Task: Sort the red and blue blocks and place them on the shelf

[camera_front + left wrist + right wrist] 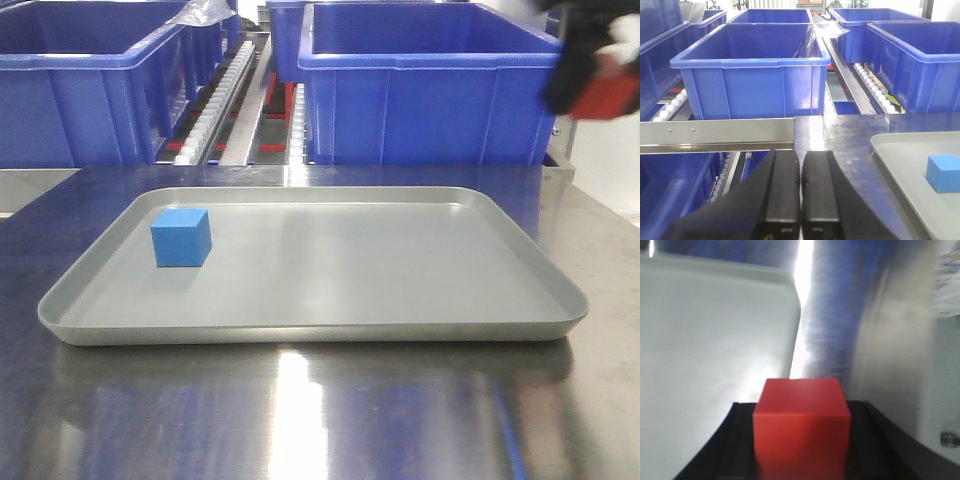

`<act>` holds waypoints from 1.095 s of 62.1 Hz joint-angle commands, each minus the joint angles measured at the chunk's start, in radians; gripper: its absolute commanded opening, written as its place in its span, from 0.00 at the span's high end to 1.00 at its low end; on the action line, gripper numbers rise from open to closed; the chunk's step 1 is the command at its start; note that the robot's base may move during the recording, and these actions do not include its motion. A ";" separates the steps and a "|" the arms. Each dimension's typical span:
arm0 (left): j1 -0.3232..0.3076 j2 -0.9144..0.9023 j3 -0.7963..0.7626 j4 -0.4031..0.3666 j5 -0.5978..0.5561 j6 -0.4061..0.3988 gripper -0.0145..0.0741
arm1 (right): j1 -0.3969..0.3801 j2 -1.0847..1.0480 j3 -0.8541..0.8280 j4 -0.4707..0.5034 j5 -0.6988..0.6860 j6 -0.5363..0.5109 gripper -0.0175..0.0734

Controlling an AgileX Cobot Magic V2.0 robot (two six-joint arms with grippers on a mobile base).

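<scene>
The right tool point(598, 82) grips the red block point(801, 425), high at the front view's upper right. Keep it level and clear the shelf point(715, 132) rail before releasing. The blue block point(181, 238) sits left on the tray point(300, 335); the left tool point(800, 200) is closed, empty.

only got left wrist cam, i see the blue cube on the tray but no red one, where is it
observer: the right gripper is clamped on the red block.
operator: where's that arm
observer: the front view has it raised at the far right, beside a blue bin.
operator: is blue alone down there
observer: yes, the blue block is the only thing on the tray, on its left side.
</scene>
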 commanded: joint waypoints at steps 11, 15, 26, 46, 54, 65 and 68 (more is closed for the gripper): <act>-0.006 -0.017 0.024 0.000 -0.080 -0.009 0.70 | -0.099 -0.291 0.204 0.019 -0.293 -0.094 0.75; -0.006 -0.017 0.024 0.000 -0.080 -0.009 0.70 | -0.103 -0.358 0.278 0.050 -0.383 -0.158 0.75; -0.006 -0.017 0.024 0.000 -0.080 -0.009 0.70 | -0.103 -0.524 0.462 0.092 -0.554 -0.252 0.75; -0.006 -0.017 0.024 0.000 -0.080 -0.009 0.70 | -0.103 -0.823 0.710 0.094 -0.633 -0.249 0.75; -0.006 -0.017 0.024 0.000 -0.080 -0.009 0.70 | -0.103 -0.915 0.749 0.125 -0.645 -0.194 0.75; -0.006 -0.017 0.024 0.000 -0.080 -0.009 0.70 | -0.103 -0.961 0.793 0.074 -0.733 -0.107 0.75; -0.006 -0.017 0.024 0.000 -0.080 -0.009 0.70 | -0.103 -0.961 0.804 0.022 -0.748 -0.099 0.75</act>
